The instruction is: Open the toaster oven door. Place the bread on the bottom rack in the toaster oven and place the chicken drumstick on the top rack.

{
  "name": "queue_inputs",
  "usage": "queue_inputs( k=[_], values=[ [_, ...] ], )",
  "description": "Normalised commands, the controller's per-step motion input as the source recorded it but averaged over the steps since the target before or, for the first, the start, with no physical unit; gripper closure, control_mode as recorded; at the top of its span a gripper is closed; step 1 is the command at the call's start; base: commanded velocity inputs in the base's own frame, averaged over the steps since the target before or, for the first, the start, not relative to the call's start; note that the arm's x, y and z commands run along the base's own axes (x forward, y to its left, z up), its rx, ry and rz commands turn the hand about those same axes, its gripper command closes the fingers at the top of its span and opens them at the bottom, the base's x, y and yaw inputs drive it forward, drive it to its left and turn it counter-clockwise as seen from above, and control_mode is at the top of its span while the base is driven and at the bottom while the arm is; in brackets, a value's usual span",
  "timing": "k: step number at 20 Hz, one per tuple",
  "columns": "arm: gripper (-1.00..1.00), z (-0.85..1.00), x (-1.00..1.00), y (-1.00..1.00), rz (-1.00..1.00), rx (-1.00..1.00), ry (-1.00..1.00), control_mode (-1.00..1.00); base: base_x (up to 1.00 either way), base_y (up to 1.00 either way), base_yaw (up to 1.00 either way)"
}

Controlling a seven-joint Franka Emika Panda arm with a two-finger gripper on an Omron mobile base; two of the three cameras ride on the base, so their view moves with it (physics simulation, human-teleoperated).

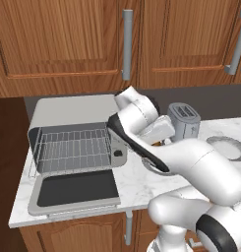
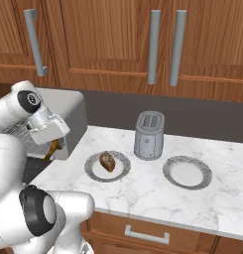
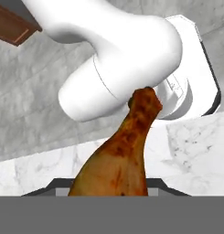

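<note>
Gripper [image 2: 52,144] pinches the chicken drumstick [image 3: 120,157] by its thick end, long axis along the fingers, bone end pointing away. Fingertips hidden behind the meat. Toaster oven door [image 1: 75,191] lies open; the bread [image 2: 107,161] sits on a plate [image 2: 93,171] on the bench [image 2: 143,188].

Toaster oven [image 1: 68,110] at the counter's [image 2: 143,191] left end, door [image 1: 75,189] folded down flat in front, 1 rack [image 1: 75,147] inside. Right of it, plate [image 2: 93,171] carrying bread [image 2: 107,161]; further right, a second plate [image 2: 187,172]. Toaster [image 2: 149,135] behind, between both plates. Chicken drumstick [image 2: 53,148] above the counter, just beside the oven's right side.
</note>
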Motion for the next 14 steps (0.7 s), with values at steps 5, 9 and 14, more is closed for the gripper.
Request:
queue_inputs(
  k=[5, 9, 14],
  values=[
    [1.00, -0.14, 0.03, 1.00, 0.22, 0.05, 0.00, -1.00, 0.00, 0.00, 0.00],
    [1.00, 0.00, 0.15, 1.00, 0.14, 0.13, 0.00, -1.00, 0.00, 0.00, 0.00],
    [1.00, -0.06, 0.34, 0.99, 0.06, 0.15, 0.04, -1.00, 0.00, 0.00, 0.00]
  ],
)
